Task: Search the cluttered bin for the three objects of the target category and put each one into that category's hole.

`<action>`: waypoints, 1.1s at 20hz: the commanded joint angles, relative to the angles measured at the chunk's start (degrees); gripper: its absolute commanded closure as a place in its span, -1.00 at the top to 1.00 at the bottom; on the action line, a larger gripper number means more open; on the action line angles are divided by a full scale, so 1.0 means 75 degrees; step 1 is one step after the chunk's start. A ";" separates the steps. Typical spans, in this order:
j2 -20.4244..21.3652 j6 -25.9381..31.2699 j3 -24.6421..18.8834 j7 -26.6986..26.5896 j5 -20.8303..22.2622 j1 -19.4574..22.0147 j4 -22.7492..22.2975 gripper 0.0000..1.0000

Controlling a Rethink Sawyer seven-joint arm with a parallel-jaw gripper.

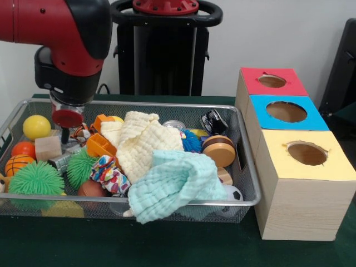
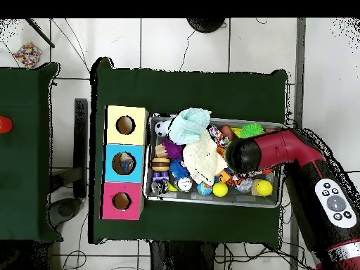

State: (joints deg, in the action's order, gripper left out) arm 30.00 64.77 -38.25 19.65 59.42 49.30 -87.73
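Note:
The silver wire-mesh bin [image 1: 167,104] is full of toys and cloths. My gripper [image 1: 67,135] hangs from the red arm [image 1: 78,39] and is lowered into the bin's left end, beside a wooden cube [image 1: 48,148] and an orange block [image 1: 101,146]. I cannot tell whether it holds anything. Three boxes with round holes stand to the right: red [image 1: 272,82], blue [image 1: 286,112], yellow [image 1: 307,153]. In the overhead view the arm's wrist [image 2: 242,156] covers the gripper over the bin [image 2: 211,202].
The bin holds a yellow ball [image 1: 36,127], a basketball [image 1: 18,164], two green spiky balls [image 1: 36,179], a cream cloth [image 1: 142,144], a mint cloth [image 1: 175,186], wooden discs [image 1: 219,151] and a black toy car [image 1: 214,121]. The table is dark green [image 1: 167,245].

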 commanded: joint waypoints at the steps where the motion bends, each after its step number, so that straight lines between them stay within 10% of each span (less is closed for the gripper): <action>1: -0.0569 0.0091 0.0169 -0.1903 0.0062 0.0138 0.0347 1.00; 22: -0.0531 -0.0533 0.0974 -0.1026 0.1416 -0.0445 0.0515 1.00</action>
State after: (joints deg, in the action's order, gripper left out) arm 27.33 64.74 -33.93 19.65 63.81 47.47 -86.83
